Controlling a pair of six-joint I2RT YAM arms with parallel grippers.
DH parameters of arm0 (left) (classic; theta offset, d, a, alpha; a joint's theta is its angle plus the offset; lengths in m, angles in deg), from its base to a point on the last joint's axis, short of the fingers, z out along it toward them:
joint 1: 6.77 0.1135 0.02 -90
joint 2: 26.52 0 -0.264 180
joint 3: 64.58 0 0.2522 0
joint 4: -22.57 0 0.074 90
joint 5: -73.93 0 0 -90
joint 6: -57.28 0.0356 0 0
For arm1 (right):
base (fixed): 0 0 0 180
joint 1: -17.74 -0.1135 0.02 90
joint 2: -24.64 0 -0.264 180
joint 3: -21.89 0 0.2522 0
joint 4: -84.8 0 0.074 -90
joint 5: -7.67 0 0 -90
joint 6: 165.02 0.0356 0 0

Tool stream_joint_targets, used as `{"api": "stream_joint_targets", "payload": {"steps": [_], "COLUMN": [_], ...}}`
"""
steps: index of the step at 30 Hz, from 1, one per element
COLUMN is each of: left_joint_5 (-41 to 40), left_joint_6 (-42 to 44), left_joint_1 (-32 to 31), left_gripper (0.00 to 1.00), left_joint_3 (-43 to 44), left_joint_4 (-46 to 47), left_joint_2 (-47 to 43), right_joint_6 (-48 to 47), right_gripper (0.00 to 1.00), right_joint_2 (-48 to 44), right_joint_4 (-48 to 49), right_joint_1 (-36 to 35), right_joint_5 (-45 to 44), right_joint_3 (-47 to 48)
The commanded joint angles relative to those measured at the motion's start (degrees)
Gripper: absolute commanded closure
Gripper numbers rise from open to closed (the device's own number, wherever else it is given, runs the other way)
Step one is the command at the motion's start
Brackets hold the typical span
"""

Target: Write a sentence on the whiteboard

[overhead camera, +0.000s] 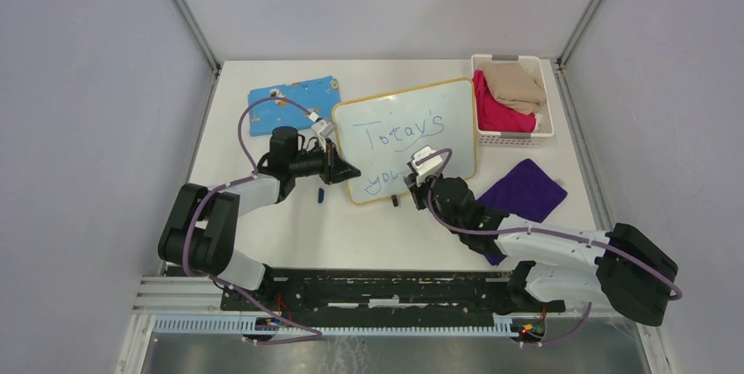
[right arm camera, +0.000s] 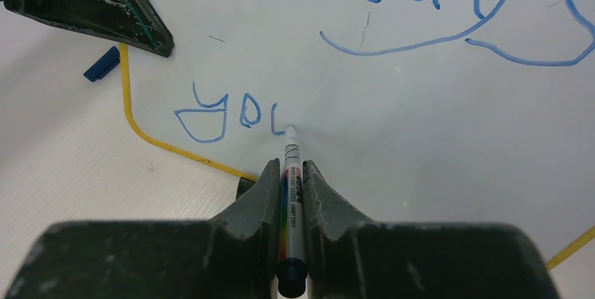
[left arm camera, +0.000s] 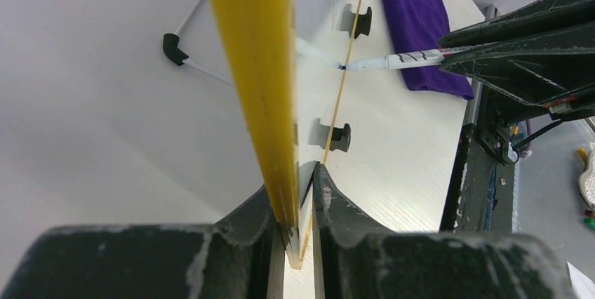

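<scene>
The whiteboard (overhead camera: 439, 106) stands on the table, white with a yellow rim. The sentence (overhead camera: 399, 135) on it reads "Today's" with a partial "you" (right arm camera: 231, 113) below. My left gripper (overhead camera: 344, 169) is shut on the board's left edge, whose yellow rim (left arm camera: 263, 102) runs between its jaws. My right gripper (overhead camera: 419, 176) is shut on a white marker (right arm camera: 291, 194). The marker tip touches the board right after the "u". The marker also shows in the left wrist view (left arm camera: 400, 61). Two black clips (left arm camera: 340, 136) sit on the board's near edge.
A blue marker cap (overhead camera: 321, 195) lies on the table by the board's left corner, and shows in the right wrist view (right arm camera: 102, 64). A purple cloth (overhead camera: 525, 190) lies right of the board. A blue patterned cloth (overhead camera: 294, 102) is at back left. A white basket (overhead camera: 518, 137) with folded cloths stands at back right.
</scene>
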State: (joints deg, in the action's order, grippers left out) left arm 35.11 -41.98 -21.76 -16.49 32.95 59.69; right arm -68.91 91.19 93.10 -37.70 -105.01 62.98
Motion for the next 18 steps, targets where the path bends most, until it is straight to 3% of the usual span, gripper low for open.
{"api": "stream_joint_targets", "payload": {"steps": [1, 18], "left_joint_5": [-3.98, -3.98], "left_joint_6": [5.97, 5.96], "left_joint_1": [-1.28, -1.28], "left_gripper": [0.81, 0.81], "left_joint_3": [-0.05, 0.11], "left_joint_4": [-5.68, -5.94], "left_joint_2": [1.68, 1.85], "right_joint_6": [-1.71, -0.69], "right_gripper": [1.0, 1.0], "right_joint_2": [-0.63, -0.44], "right_joint_4": [1.81, 1.54], "right_joint_1": [1.21, 1.21], "right_joint_5": [-1.86, -0.76], "right_joint_3": [3.88, 1.93]}}
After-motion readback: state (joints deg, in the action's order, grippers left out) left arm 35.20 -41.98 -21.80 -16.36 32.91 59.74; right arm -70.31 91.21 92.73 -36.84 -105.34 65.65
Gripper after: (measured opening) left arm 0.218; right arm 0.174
